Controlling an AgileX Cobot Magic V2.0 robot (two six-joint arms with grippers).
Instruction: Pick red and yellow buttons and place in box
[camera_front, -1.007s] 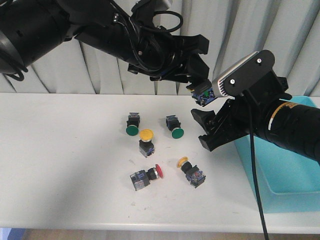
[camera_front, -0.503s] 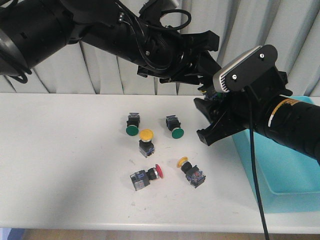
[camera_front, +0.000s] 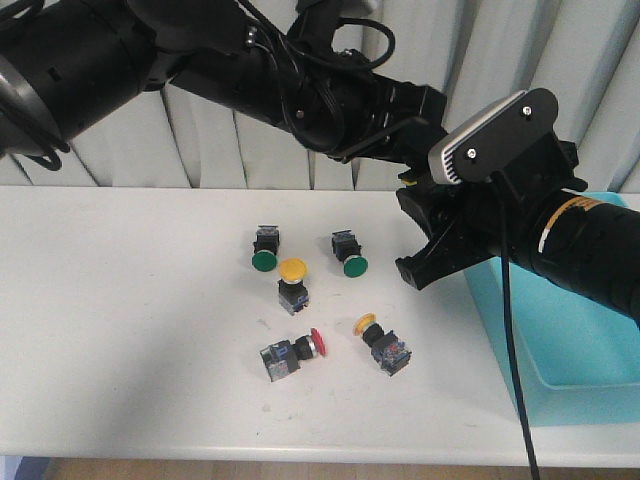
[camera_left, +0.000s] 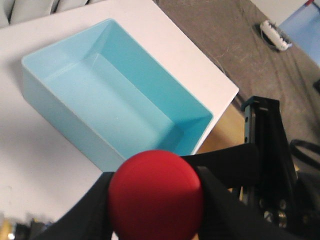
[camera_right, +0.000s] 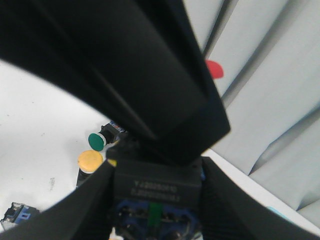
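My left gripper (camera_left: 156, 202) is shut on a red button (camera_left: 156, 192), high above the table's right part, and the red cap fills the space between its fingers. In the front view the left gripper (camera_front: 414, 168) meets my right gripper (camera_front: 411, 236), and the button is hidden there. The button's black body (camera_right: 157, 186) lies between the fingers of the right gripper (camera_right: 157, 200), which is shut on it. On the table lie a yellow button (camera_front: 292, 270), a red button (camera_front: 316, 343) and another yellow button (camera_front: 366, 322). The light-blue box (camera_front: 560, 330) (camera_left: 125, 100) is at the right.
Two green-capped buttons (camera_front: 263, 260) (camera_front: 355, 266) stand at the back of the group. Grey curtains hang behind the table. The box reaches the table's right edge, and floor lies beyond it.
My left arm has carried the red button to the right, into the gap between the right gripper's fingers. The right gripper has risen a little toward it.
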